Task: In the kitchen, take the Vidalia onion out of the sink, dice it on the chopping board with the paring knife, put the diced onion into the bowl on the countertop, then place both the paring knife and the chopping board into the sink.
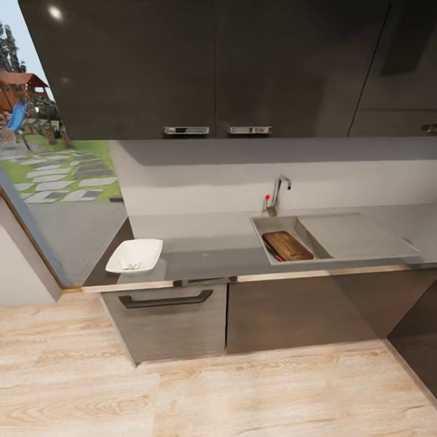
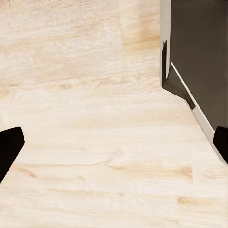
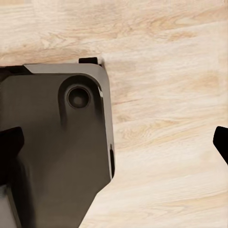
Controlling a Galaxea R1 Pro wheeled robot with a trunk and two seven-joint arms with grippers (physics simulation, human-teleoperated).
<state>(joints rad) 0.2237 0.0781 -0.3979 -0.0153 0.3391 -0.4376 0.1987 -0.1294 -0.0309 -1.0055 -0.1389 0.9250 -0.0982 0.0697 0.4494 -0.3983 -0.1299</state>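
Left gripper [image 2: 114, 145]: fingers spread wide, nothing between them; it points down at the floor.
Right gripper [image 3: 116, 147]: fingers likewise spread and empty, above the floor and a dark rounded part of the robot's base [image 3: 52, 142].
Floor [image 1: 243, 394]: pale wood-grain planks, matte.
Countertop [image 1: 206, 249]: long smooth grey slab with a thin pale front edge, above dark glossy cabinet fronts.
Sink [image 1: 258, 223]: rectangular grey steel basin with flat drainboard and chrome tap [image 1: 278, 193].
Chopping board [image 1: 287, 245]: brown wood, rounded corners, lying inside the basin.
Bowl [image 1: 135, 255]: white, squarish, shallow, near the countertop's left end, holding small pale pieces, probably the diced onion.
Paring knife [image 1: 272, 253]: red handle, in the basin just beside the board's left edge.
Step in hand: judged complete; board and knife are in the sink.
Next move: none apparent beyond keeping the arms clear.
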